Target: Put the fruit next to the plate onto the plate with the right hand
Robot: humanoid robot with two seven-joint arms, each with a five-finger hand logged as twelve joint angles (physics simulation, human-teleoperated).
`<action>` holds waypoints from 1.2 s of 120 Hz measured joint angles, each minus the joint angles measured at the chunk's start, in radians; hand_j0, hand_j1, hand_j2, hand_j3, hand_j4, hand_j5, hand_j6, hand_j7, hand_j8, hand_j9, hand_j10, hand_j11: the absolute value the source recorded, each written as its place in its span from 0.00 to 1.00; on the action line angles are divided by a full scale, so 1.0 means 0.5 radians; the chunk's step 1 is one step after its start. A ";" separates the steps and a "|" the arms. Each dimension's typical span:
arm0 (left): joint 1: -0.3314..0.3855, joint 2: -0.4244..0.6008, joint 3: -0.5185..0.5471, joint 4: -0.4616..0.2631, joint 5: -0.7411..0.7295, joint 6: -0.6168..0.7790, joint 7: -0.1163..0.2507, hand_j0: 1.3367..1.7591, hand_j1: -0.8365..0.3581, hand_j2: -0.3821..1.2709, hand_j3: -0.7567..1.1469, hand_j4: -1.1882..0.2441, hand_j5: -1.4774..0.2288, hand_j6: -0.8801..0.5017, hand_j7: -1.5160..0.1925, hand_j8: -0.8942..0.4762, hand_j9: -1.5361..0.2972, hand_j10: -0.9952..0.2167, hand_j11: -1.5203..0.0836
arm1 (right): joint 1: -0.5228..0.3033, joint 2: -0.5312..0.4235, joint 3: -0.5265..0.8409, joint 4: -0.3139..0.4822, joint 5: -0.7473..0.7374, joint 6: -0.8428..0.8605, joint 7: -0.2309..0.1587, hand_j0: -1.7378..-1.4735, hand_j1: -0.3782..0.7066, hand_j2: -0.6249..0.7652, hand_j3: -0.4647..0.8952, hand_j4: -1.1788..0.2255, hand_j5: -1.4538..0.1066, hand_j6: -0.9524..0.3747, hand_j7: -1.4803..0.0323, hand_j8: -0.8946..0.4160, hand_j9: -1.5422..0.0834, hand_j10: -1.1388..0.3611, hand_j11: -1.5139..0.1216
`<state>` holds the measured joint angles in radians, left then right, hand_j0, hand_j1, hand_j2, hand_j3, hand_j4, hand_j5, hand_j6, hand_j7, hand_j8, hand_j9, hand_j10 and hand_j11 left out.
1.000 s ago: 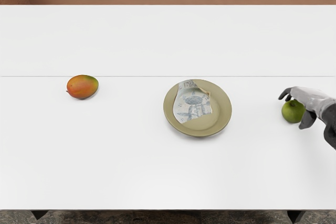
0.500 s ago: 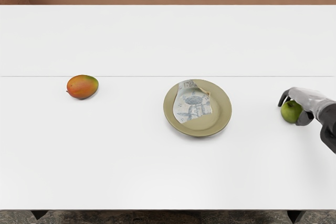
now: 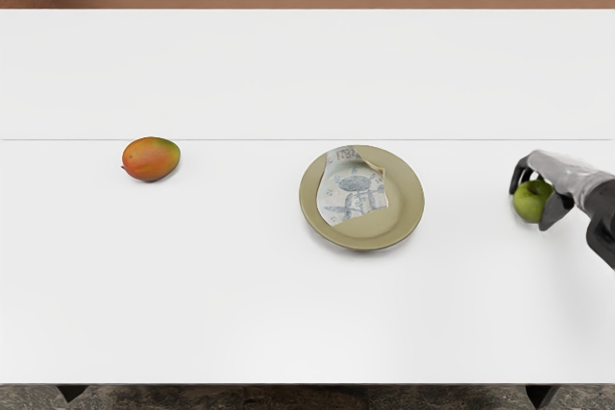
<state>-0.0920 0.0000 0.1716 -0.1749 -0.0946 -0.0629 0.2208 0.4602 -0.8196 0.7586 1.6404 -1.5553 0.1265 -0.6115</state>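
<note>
Fingers (image 3: 520, 176) of the right hand (image 3: 562, 178): curled around the green apple (image 3: 529, 201). One dark tip hooks over its far-left side and another presses at its near-right. Looks like a closed wrap, though the contact under the palm is hidden. Arm enters from the right edge.

Apple sits inside the curl, low, on or just off the surface (image 3: 288, 314). No clear gap shows beneath it, so cannot tell whether it is lifted.

Outward, to the left of the fingers: the plate (image 3: 413, 201), olive-green, with a blue-and-white patterned patch over its left half. It stands apart from the apple with bare surface between. Far beyond the plate, same direction: a mango (image 3: 151, 158), well apart and not the nearer fruit.

Step in hand, as I judge it: securing the grasp, then lift and carry leftward.

To do it well:
- Confirm the wrap holds on opposite sides before rising; a round, smooth fruit can squirt out of a partial grip.
- Lift straight up enough to clear the plate's rim, then travel left.
- Lower over the plate's middle and loosen the fingers only when the apple rests, or it may roll off the shallow rim.

Left hand does not show.
</note>
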 joint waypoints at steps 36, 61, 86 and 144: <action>0.000 0.000 0.000 0.000 0.000 0.000 0.000 0.76 0.99 0.23 0.40 0.83 0.87 0.64 0.89 0.65 0.84 0.82 0.95 | 0.121 0.044 0.015 0.015 0.080 0.009 0.000 0.33 0.54 0.65 0.34 0.42 0.27 0.46 0.33 0.41 0.32 0.36 0.29; 0.000 0.000 0.000 0.000 -0.001 0.000 0.000 0.76 0.99 0.23 0.40 0.83 0.87 0.64 0.89 0.65 0.84 0.82 0.95 | 0.208 0.108 0.010 0.010 0.090 0.029 0.000 0.33 0.56 0.66 0.34 0.44 0.26 0.47 0.33 0.42 0.31 0.37 0.28; 0.000 0.000 0.000 0.000 0.000 0.000 0.000 0.76 0.99 0.23 0.40 0.83 0.87 0.64 0.89 0.65 0.84 0.82 0.95 | 0.225 0.153 -0.016 0.013 0.088 0.038 0.000 0.33 0.55 0.66 0.34 0.44 0.26 0.46 0.33 0.42 0.31 0.37 0.29; 0.000 0.000 0.000 0.000 0.001 0.000 0.000 0.76 0.99 0.23 0.40 0.83 0.87 0.64 0.89 0.65 0.84 0.82 0.95 | 0.306 0.317 -0.037 0.031 0.086 0.041 0.001 0.32 0.56 0.67 0.34 0.43 0.28 0.46 0.34 0.41 0.32 0.37 0.30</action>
<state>-0.0920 0.0000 0.1717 -0.1749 -0.0941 -0.0629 0.2209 0.6131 -0.6609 0.7400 1.6558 -1.5124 0.1471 -0.6112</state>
